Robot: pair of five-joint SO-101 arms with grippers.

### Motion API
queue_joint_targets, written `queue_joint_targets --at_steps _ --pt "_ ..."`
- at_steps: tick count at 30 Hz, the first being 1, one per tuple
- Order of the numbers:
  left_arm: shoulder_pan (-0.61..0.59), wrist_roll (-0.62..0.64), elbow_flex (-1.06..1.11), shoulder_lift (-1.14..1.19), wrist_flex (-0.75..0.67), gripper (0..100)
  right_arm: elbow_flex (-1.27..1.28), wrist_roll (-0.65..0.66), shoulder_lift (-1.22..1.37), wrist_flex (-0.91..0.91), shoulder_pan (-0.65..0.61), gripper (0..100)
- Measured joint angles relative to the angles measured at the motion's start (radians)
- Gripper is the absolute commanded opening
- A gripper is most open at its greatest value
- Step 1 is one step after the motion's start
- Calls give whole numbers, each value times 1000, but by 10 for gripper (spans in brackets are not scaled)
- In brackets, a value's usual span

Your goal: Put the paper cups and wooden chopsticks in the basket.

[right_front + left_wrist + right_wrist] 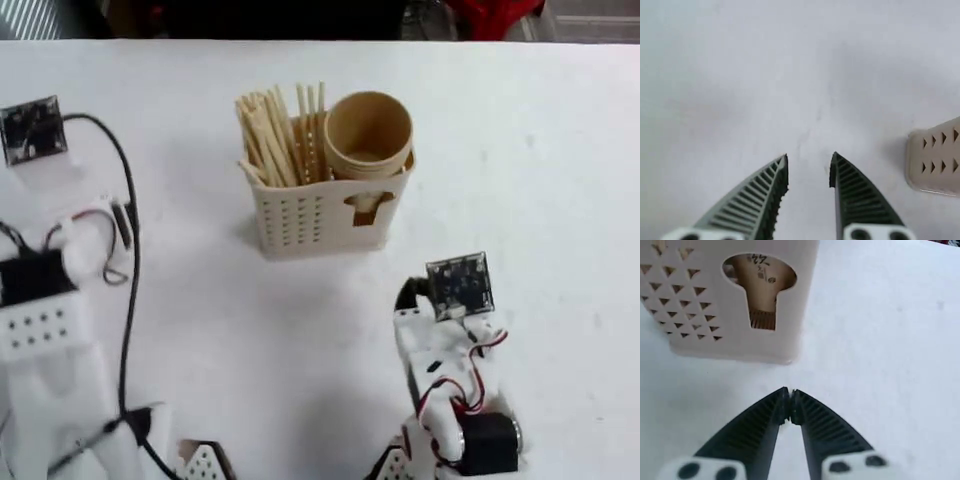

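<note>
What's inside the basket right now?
The basket holds a bundle of wooden chopsticks and, beside them, nested paper cups. Its walls mostly hide their lower parts and the basket floor, so the cup count is unclear.

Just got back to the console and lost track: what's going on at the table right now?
Nothing is being handled at this moment. The wooden chopsticks and the paper cups stand side by side in the basket on the table. The left gripper is open and empty over bare table, off to one side of the basket. The right gripper is shut on nothing, low in front of the basket's handle hole. The job looks done.
</note>
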Motion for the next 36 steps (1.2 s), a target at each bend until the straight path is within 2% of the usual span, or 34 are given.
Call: queue_joint_targets --at_steps 3,7,11,16,18,20,23,36 --pt "0 0 115 -98 -32 158 57 0 0 0 41 21" --pt "0 0 353 -250 -210 158 130 0 11 0 87 21" --pt "0 0 651 -443 -486 158 138 0 11 0 138 21" --pt "0 0 1073 -741 -913 158 221 0 3 -3 155 21" --pt "2 0 1140 -841 -1003 158 267 0 12 -3 155 21" --pt "0 0 1149 -937 -967 158 316 0 9 -3 155 21" --pt "0 0 1151 -1011 -832 158 359 0 14 -3 155 19" --pt "0 0 1151 -1048 -32 155 376 0 14 28 155 19"
